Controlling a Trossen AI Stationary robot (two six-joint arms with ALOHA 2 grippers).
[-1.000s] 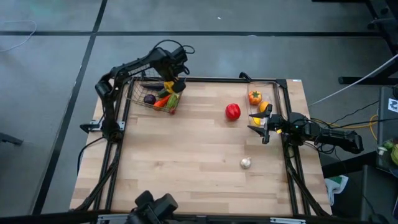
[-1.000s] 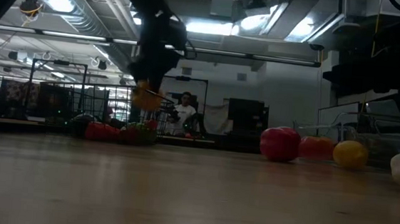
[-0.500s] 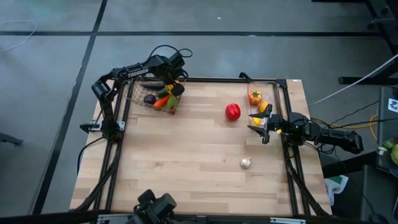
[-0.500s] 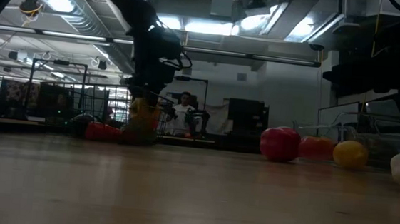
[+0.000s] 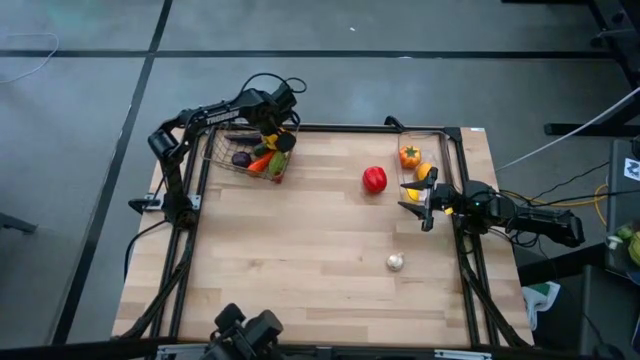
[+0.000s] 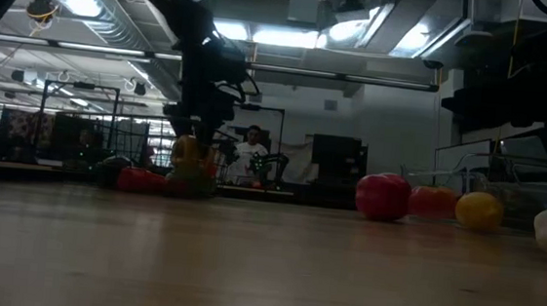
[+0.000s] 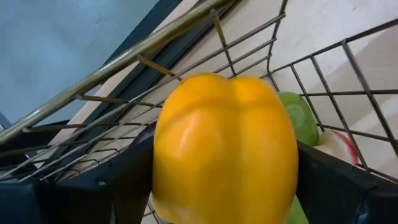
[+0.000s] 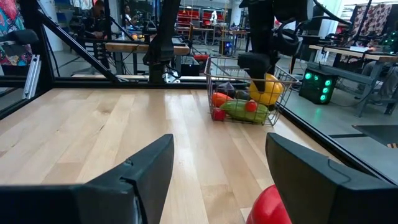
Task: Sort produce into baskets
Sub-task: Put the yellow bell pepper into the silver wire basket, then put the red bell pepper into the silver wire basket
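Desk: our left hand sits low in the wire basket, clamped on the yellow pepper, veg directly below. We'd part the fingers wide, then lift straight clear of the mesh. Right hand waits, fingers apart, red pepper ahead, garlic beside.

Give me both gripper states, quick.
Left gripper: closed on the yellow pepper, inside the wire basket.
Right gripper: open, empty, at the table's right edge.
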